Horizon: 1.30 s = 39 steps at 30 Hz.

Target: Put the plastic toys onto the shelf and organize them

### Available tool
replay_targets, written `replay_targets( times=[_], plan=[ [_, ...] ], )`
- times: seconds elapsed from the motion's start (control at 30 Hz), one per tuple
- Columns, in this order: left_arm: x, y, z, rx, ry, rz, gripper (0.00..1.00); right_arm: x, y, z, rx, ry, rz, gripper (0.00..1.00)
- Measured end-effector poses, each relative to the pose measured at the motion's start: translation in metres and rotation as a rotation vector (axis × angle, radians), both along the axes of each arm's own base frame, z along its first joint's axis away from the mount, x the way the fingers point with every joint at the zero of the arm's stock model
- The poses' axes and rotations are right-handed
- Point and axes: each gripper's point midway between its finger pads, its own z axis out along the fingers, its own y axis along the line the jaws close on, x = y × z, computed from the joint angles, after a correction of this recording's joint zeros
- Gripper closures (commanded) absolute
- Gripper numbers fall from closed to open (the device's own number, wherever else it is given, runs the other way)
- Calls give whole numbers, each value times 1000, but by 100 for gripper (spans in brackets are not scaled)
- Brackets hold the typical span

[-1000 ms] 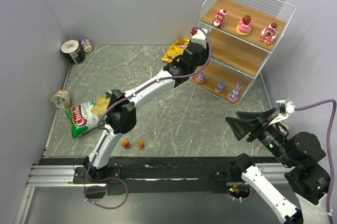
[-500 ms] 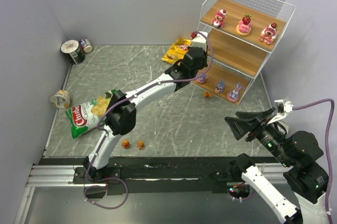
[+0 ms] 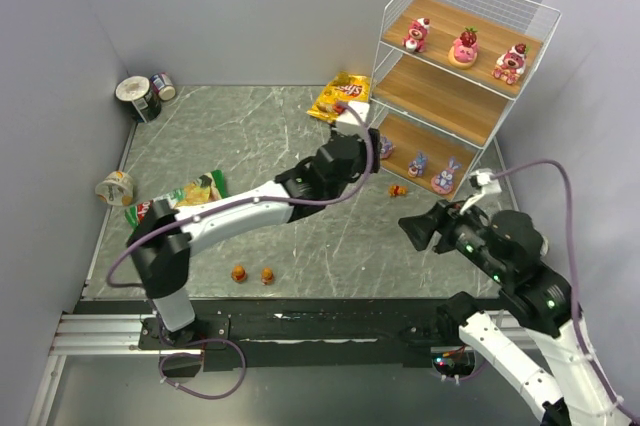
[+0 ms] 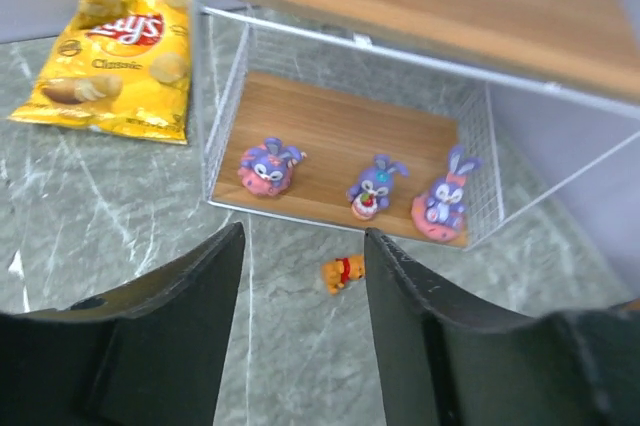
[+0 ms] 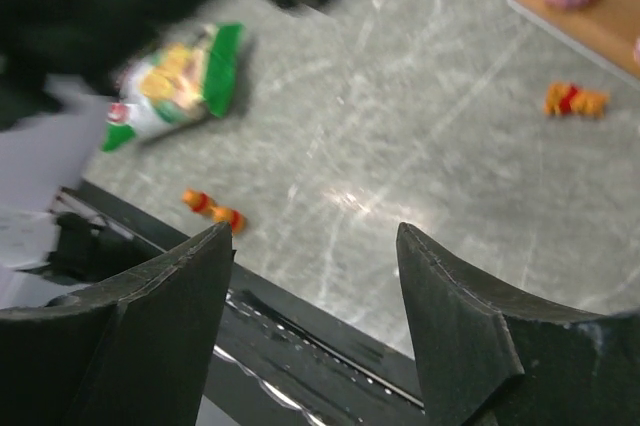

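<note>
— How do our grippers stand?
— We see our left gripper [image 4: 303, 246] spread and empty, and our right gripper [image 5: 315, 241] likewise.
— And the toys?
— One orange toy [image 4: 342, 273] lies just in front of the shelf [image 4: 330, 126]; three purple toys [image 4: 375, 186] stand on its bottom board.

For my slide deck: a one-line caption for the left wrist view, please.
Open left tool faces an orange toy lying before the shelf holding three purple toys.
</note>
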Motion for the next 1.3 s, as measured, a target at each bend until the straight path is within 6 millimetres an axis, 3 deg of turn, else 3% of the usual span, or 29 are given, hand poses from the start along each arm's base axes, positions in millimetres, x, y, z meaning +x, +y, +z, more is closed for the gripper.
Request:
replay_targets(
  times=[0.1,0.2,0.4,0.5,0.63,0.77,0.9,1.07,1.2,1.3],
  plan=[
    [-7,18,15,-68,10,30,36,10,3,-24,-16,72,-29,21],
    [-13,36,13,-108,53,68,29,19,4,-48,-11,132,-70,17],
    [-39,91,-21,-108,187,192,1,39,24,-78,31,232,-77,16],
    [-58,134,-26,-133,223,277,4,42,50,-97,3,268,-10,14],
    [-79,179,-7,-231,217,343,4,31,93,-118,-79,278,107,11],
    [-91,209,18,-303,185,373,4,46,96,-155,-161,376,-37,10],
    [-92,222,27,-283,172,388,4,72,79,-184,-202,515,-287,12],
    [-93,220,23,-228,194,354,4,109,49,-191,-5,646,-589,24],
    [-95,207,5,-192,247,293,4,122,39,-189,193,676,-744,25],
    [-97,197,-24,-140,300,243,4,130,39,-190,299,701,-829,27]
  ],
)
